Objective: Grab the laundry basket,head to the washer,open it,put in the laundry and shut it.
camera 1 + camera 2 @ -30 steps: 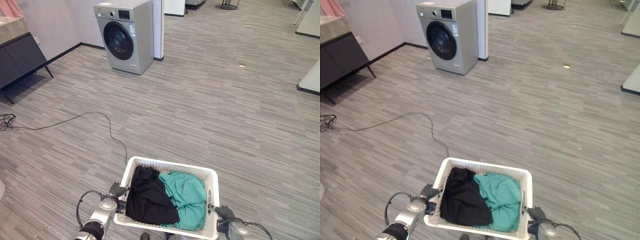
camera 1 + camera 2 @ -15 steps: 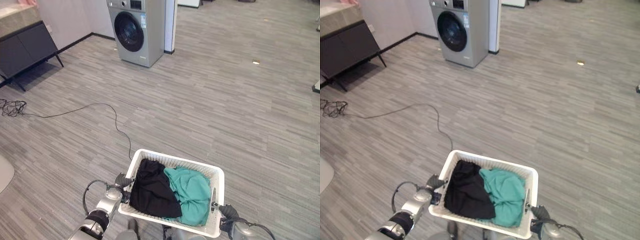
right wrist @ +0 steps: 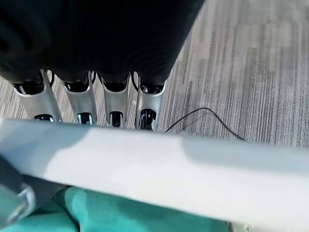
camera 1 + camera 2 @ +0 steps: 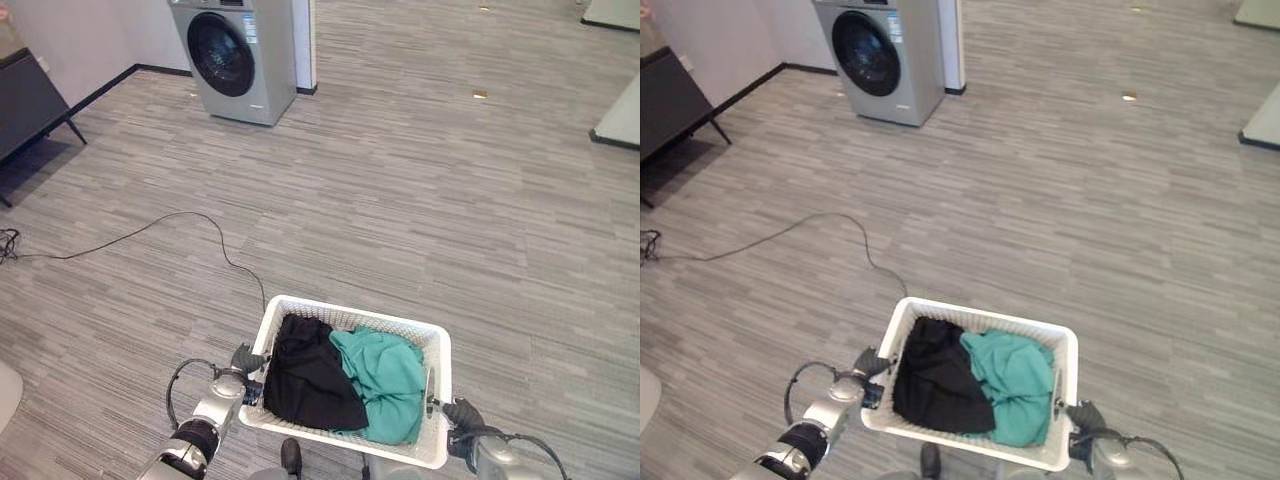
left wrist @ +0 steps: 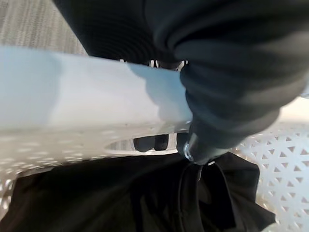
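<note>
I hold a white laundry basket (image 4: 345, 308) low in front of me, above the floor. A black garment (image 4: 310, 375) lies in its left half and a teal one (image 4: 385, 375) in its right. My left hand (image 4: 245, 360) is shut on the left rim: the thumb (image 5: 227, 111) hooks over the rim (image 5: 72, 125) and dark fingertips (image 5: 149, 143) show under it. My right hand (image 4: 462, 415) is shut on the right rim (image 3: 145, 164), its fingers (image 3: 113, 104) curling beneath. The grey washer (image 4: 235, 55) stands far ahead on the left with its round door shut.
A dark cabinet (image 4: 25, 110) stands by the left wall. A white pillar (image 4: 305, 45) is just right of the washer. A pale raised platform edge (image 4: 620, 125) lies at the far right. Grey plank floor stretches between me and the washer.
The whole view has swung, so the washer sits further left than half a second ago. The basket stays held the same way in both hands.
</note>
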### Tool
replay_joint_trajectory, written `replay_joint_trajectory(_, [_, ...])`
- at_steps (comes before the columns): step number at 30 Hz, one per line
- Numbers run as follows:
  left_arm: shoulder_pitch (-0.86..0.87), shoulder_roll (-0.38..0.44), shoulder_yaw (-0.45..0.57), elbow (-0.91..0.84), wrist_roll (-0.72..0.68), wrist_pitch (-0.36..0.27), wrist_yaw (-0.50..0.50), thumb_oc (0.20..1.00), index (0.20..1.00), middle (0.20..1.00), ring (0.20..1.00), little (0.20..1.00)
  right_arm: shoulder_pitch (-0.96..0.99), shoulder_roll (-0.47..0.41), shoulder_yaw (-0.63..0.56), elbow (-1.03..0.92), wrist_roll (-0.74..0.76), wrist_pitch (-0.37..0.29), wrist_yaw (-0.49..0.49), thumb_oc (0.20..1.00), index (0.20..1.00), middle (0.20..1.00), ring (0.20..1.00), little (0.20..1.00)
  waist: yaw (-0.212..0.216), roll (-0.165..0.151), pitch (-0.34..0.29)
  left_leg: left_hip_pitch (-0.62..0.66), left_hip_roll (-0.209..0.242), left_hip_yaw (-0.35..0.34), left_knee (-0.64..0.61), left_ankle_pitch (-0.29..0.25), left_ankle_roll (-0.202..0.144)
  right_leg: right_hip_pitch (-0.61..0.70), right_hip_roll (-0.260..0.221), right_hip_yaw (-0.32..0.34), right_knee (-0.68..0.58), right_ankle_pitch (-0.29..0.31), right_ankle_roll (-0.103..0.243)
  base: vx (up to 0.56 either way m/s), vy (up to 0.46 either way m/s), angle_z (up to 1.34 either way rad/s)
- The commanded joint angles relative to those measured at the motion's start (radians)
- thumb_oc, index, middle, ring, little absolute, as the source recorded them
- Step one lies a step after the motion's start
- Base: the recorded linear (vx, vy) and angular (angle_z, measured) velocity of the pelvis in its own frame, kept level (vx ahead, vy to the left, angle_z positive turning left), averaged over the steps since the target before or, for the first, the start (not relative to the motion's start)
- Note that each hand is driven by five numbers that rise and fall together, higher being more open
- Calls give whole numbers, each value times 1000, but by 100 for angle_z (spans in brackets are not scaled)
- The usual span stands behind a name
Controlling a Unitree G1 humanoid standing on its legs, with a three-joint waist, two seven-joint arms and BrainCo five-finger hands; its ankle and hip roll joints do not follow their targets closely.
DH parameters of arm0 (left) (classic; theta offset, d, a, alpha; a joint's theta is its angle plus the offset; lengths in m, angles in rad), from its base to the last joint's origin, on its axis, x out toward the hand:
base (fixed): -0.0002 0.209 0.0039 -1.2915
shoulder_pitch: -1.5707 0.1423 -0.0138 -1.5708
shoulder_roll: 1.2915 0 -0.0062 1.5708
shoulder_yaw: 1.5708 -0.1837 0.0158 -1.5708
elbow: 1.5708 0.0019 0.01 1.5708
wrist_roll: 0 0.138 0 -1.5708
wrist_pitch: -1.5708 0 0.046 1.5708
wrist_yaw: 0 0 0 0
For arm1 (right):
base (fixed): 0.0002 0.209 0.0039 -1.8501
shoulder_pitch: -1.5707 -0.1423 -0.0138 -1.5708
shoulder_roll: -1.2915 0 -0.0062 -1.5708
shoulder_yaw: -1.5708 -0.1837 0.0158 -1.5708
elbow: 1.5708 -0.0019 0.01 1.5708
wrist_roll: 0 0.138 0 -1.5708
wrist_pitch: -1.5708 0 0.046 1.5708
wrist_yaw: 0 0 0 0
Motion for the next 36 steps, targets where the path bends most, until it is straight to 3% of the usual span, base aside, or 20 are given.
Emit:
replay_joint_trajectory(1, [-39, 29, 49, -67, -22, -65, -83, 200, 200, 200, 200, 200, -77, -5, -39, -63, 60, -53, 86, 200, 200, 200, 200, 200, 22, -25, -7, 27, 21, 0, 60, -124, -7, 95, -47, 35, 91, -95, 109, 18, 57, -14])
replay_joint_trajectory(4, [-40, 46, 68, -88, -21, -65, -66, 200, 200, 200, 200, 200, -92, -10, -51, -61, 50, -55, 75, 200, 200, 200, 200, 200, 35, -37, -15, 36, 11, -3, 56, -131, 3, 101, -56, 27, 85, -78, 116, 26, 114, -10])
replay_joint_trajectory(8, [-43, 58, 142, -124, -114, -74, -15, 200, 200, 200, 200, 200, -103, 12, -85, -57, 172, -52, 73, 200, 200, 200, 200, 200, 51, -47, -22, 43, 1, -12, 50, -136, 11, 106, -66, 15, 82, -59, 125, 7, 70, 0])
replay_joint_trajectory(9, [-52, 61, 176, -150, -179, -78, 0, 200, 200, 200, 200, 200, -116, 18, -107, -62, 244, -52, 76, 200, 200, 200, 200, 200, 60, -53, -23, 41, -4, -12, 48, -137, 15, 101, -74, 10, 86, -40, 132, -25, 55, 1])
replay_joint_trajectory(11, [-54, 86, 185, -213, -149, -69, -3, 200, 200, 200, 200, 200, -129, -2, -112, -90, 208, -51, 71, 200, 200, 200, 200, 200, 75, -61, -21, 39, -11, -11, 46, -140, 17, 93, -90, -10, 86, -14, 141, -40, 39, -2])
replay_joint_trajectory(12, [-37, 92, 209, -235, -155, -66, 0, 200, 200, 200, 200, 200, -140, -8, -120, -111, 214, -48, 63, 200, 200, 200, 200, 200, 83, -66, -19, 41, -16, 0, 44, -142, 17, 81, -101, -26, 78, 35, 147, -64, 2, -3])
replay_joint_trajectory(14, [-25, 99, 222, -254, -166, -63, -1, 200, 200, 200, 200, 200, -150, -13, -125, -129, 221, -47, 65, 200, 200, 200, 200, 200, 95, -62, -12, 40, -10, 10, 47, -142, 17, 65, -99, -51, 86, 45, 147, -63, 26, -10])
replay_joint_trajectory(15, [1, 104, 255, -281, -184, -63, 8, 200, 200, 200, 200, 200, -165, -15, -124, -171, 246, -48, 72, 200, 200, 200, 200, 200, 121, -54, -7, 34, -2, 27, 56, -140, 16, 57, -78, -150, 107, 13, 130, -46, 51, -29])
replay_joint_trajectory(16, [1, 104, 255, -281, -184, -62, 8, 200, 200, 200, 200, 200, -165, -15, -124, -171, 246, -48, 72, 200, 200, 200, 200, 200, 121, -54, -7, 33, -2, 27, 56, -140, 16, 57, -78, -151, 107, 13, 130, -7, 143, -62])
replay_joint_trajectory(17, [-4, 102, 236, -288, -172, -51, -2, 200, 200, 200, 200, 200, -154, -28, -152, -201, 300, -53, 80, 200, 200, 200, 200, 200, 88, -47, -10, 23, -8, 0, 61, -133, 24, 36, 51, -54, 126, -107, 84, 37, 97, -58])
replay_joint_trajectory(19, [8, 104, 242, -315, -145, -40, -7, 200, 200, 200, 200, 200, -152, -23, -160, -248, 379, -73, 75, 200, 200, 200, 200, 200, 95, -62, -15, 18, -21, 0, 65, -132, 22, 52, 66, -110, 94, -120, 50, 20, 40, 19])
replay_joint_trajectory(20, [12, 102, 244, -322, -140, -32, -13, 200, 200, 200, 200, 200, -143, -20, -167, -322, 418, -64, 83, 200, 200, 200, 200, 200, 96, -61, -8, 9, -22, -7, 73, -129, 16, 57, 53, -112, 89, -126, 52, 2, -48, 62])
replay_joint_trajectory(22, [12, 97, 230, -287, -107, -19, -28, 200, 200, 200, 200, 200, -135, -20, -166, -295, 497, -54, 106, 200, 200, 200, 200, 200, 92, -65, -7, 15, -20, -21, 74, -130, 10, 81, 71, -83, 62, -133, 32, 37, -76, 25])
replay_joint_trajectory(27, [53, 110, 196, -129, -51, -3, -69, 200, 200, 200, 200, 200, -212, -131, -105, -204, 422, 8, 133, 200, 200, 200, 200, 200, 106, -57, -30, 51, -8, -41, 53, -129, -6, 136, 70, -118, -3, -133, 15, 67, -91, 13])
replay_joint_trajectory(29, [51, 109, 196, -127, -51, -4, -69, 200, 200, 200, 200, 200, -215, -132, -104, -201, 422, 6, 134, 200, 200, 200, 200, 200, 104, -56, -29, 52, -8, -43, 52, -129, -6, 138, 70, -119, -4, -132, 14, 22, -51, 12])
replay_joint_trajectory(31, [12, 81, 109, 98, 6, 13, -96, 200, 200, 200, 200, 200, -315, -197, 39, 68, 254, 83, 195, 200, 200, 200, 200, 200, 115, -52, -36, 59, -3, -64, 41, -121, -13, 157, 70, -134, -22, -132, 8, 40, -103, 13])
replay_joint_trajectory(34, [-36, 48, 72, 236, 1, 12, -110, 200, 200, 200, 200, 200, -443, -191, 116, 195, 187, 101, 204, 200, 200, 200, 200, 200, 115, -47, -34, 61, 0, -67, 35, -116, -15, 158, 71, -138, -23, -133, 5, 1, -52, 12])
replay_joint_trajectory(36, [-82, 25, 62, 322, 3, 9, -93, 200, 200, 200, 200, 200, -537, -132, 148, 239, 204, 90, 174, 200, 200, 200, 200, 200, 110, -42, -35, 67, 4, -61, 27, -113, -18, 157, 75, -133, -24, -131, 3, 6, -35, 3])
